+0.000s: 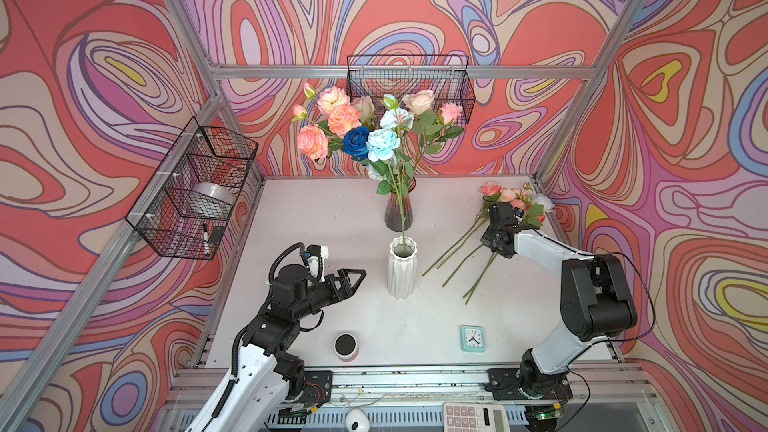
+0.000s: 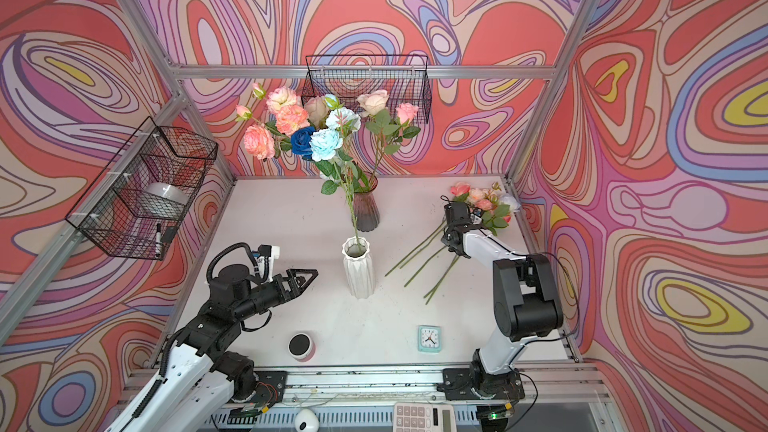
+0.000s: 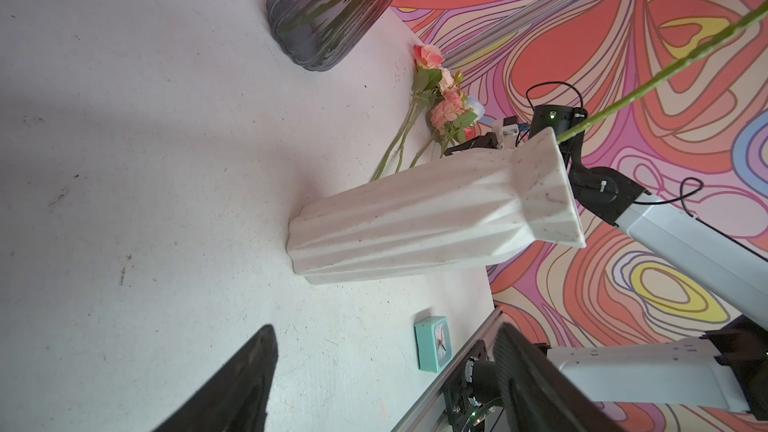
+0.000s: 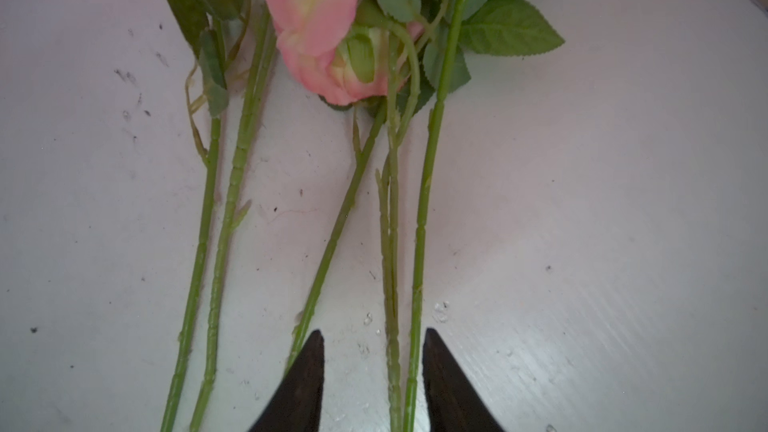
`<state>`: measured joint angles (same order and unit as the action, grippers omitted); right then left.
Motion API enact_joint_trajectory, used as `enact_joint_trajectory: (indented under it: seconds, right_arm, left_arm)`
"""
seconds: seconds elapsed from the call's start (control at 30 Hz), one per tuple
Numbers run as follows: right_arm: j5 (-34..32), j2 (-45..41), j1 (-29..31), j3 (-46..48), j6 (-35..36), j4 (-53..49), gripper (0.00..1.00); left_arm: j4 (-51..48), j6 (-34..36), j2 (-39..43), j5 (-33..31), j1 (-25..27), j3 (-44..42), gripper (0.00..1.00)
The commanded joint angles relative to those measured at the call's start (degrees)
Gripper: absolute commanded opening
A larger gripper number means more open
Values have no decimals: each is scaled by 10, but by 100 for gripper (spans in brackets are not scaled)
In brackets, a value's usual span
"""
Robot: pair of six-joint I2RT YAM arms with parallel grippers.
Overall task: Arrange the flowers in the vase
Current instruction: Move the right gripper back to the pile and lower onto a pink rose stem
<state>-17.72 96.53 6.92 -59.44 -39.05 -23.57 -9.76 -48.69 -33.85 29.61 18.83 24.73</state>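
Several loose flowers (image 1: 515, 201) lie at the table's right rear, their green stems (image 1: 457, 259) fanning toward the middle. My right gripper (image 4: 374, 331) hangs low over them. Its jaws stand apart astride two stems (image 4: 405, 284), and a third stem (image 4: 332, 238) lies just outside one finger. A pink rose head (image 4: 316, 22) lies ahead of the jaws. A white ribbed vase (image 1: 402, 270) stands mid-table with one long stem in it. Behind it a dark glass vase (image 1: 398, 211) holds a mixed bouquet (image 1: 361, 122). My left gripper (image 1: 355, 278) is open and empty, left of the white vase (image 3: 436, 218).
A teal clock (image 1: 472, 338) and a small black-topped cylinder (image 1: 346, 346) stand near the front edge. A calculator (image 1: 473, 417) lies below the rail. Wire baskets hang on the left wall (image 1: 195, 189) and the back wall (image 1: 409, 85).
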Motion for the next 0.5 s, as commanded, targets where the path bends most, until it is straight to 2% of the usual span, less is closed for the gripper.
enact_joint_trajectory:
  seconds: [0.0, 0.33, 0.47]
  right_arm:
    - [-17, 14, -1, -16, 9, -5, 37]
    - [-25, 77, -7, -39, 8, -16, 32]
    - [-17, 99, -11, -53, 16, -13, 22]
  left_arm:
    - [21, -4, 0, 4, 3, -6, 84]
    - [22, -3, -8, 3, 3, -3, 84]
    - [20, -3, -9, 1, 3, -3, 84]
